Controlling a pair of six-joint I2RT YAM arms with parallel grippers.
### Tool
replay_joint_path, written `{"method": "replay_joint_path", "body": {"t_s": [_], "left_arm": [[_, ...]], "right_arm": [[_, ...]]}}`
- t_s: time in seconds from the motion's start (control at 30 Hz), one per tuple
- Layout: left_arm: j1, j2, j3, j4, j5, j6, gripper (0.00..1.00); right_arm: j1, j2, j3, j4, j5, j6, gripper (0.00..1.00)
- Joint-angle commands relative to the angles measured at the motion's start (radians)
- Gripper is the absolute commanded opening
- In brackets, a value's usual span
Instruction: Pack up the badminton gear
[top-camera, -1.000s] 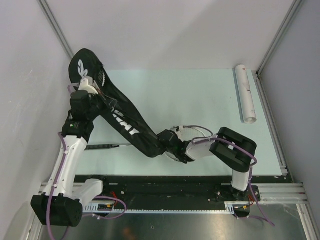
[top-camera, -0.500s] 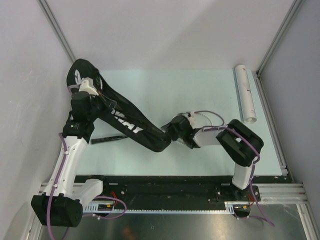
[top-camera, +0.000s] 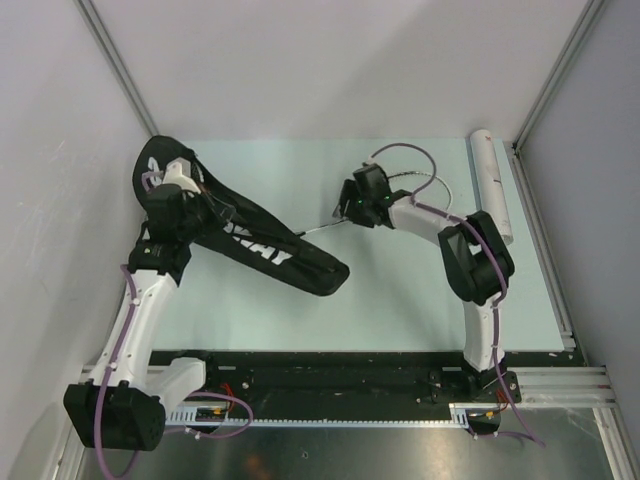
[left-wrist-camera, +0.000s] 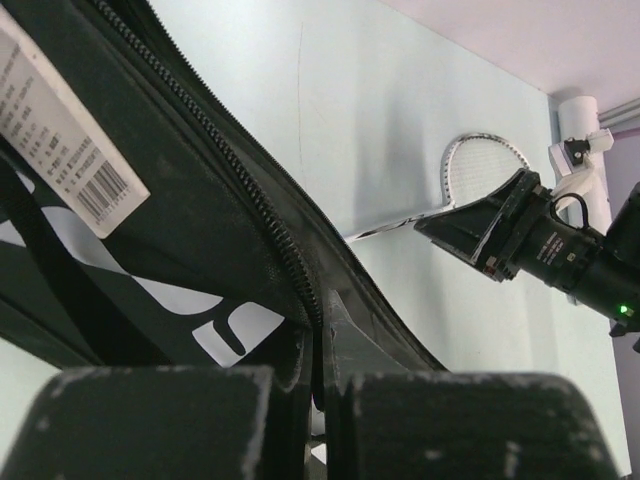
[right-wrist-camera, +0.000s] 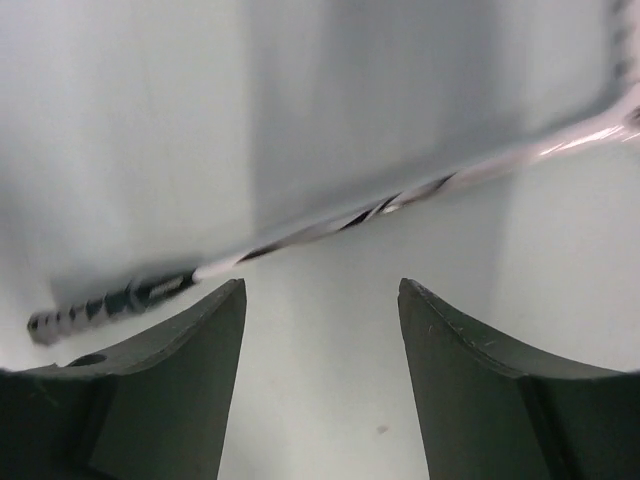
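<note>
The left pincer (top-camera: 183, 198) is pressed together on the zippered edge of the black racket bag (top-camera: 270, 250), which trails away from it across the table (top-camera: 400, 290) towards the right arm. Its own wrist camera shows the pinched fabric right between the fingers (left-wrist-camera: 160, 420), with a barcode tag (left-wrist-camera: 70, 130) above. The right pincer (top-camera: 347, 210) stands spread and holds nothing. From overhead it hovers by a thin racket shaft (top-camera: 320, 228). Its wrist view alone shows that shaft (right-wrist-camera: 300, 237) lying crosswise just beyond the fingertips, not between them. The white tube (top-camera: 492, 190) lies well off to its right.
</note>
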Motion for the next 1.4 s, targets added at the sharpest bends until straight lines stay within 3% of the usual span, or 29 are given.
{"method": "replay_joint_path", "body": {"t_s": [0.0, 0.07, 0.17, 0.2, 0.3, 0.47, 0.6, 0.7, 0.97, 1.13, 1.27, 1.37], "left_arm": [[0.006, -0.034, -0.012, 0.084, -0.002, 0.040, 0.00], [0.006, -0.058, -0.021, 0.084, -0.021, 0.042, 0.00], [0.006, -0.097, -0.030, 0.084, -0.044, 0.045, 0.00], [0.006, -0.103, -0.033, 0.084, -0.048, 0.047, 0.01], [0.006, -0.121, -0.043, 0.083, -0.047, 0.054, 0.00], [0.006, -0.131, -0.044, 0.078, -0.059, 0.068, 0.01], [0.006, -0.120, -0.038, 0.078, -0.065, 0.065, 0.00], [0.006, -0.121, -0.034, 0.078, -0.073, 0.068, 0.00], [0.006, -0.114, -0.038, 0.080, -0.065, 0.076, 0.00], [0.006, -0.097, -0.030, 0.080, -0.059, 0.091, 0.00], [0.006, -0.036, -0.014, 0.078, -0.036, 0.117, 0.00], [0.005, -0.003, -0.007, 0.081, -0.005, 0.122, 0.00]], "right_arm": [[0.104, 0.027, 0.096, -0.216, 0.045, 0.074, 0.68], [0.118, 0.041, 0.088, -0.154, 0.002, 0.181, 0.66], [0.152, 0.053, 0.030, 0.105, -0.084, 0.249, 0.49], [0.155, 0.082, 0.035, 0.145, -0.128, 0.278, 0.32], [0.173, 0.125, 0.062, 0.286, -0.149, 0.300, 0.23], [0.204, 0.180, 0.097, 0.336, -0.121, 0.317, 0.24], [0.218, 0.298, 0.281, 0.195, -0.133, 0.312, 0.24], [0.241, 0.331, 0.330, 0.115, -0.098, 0.277, 0.25], [0.230, 0.326, 0.340, 0.021, -0.118, 0.210, 0.25], [0.228, 0.222, 0.194, -0.080, -0.190, 0.116, 0.26], [0.230, 0.092, -0.017, -0.152, -0.241, 0.012, 0.28], [0.248, 0.012, -0.063, -0.279, -0.166, -0.105, 0.29]]}}
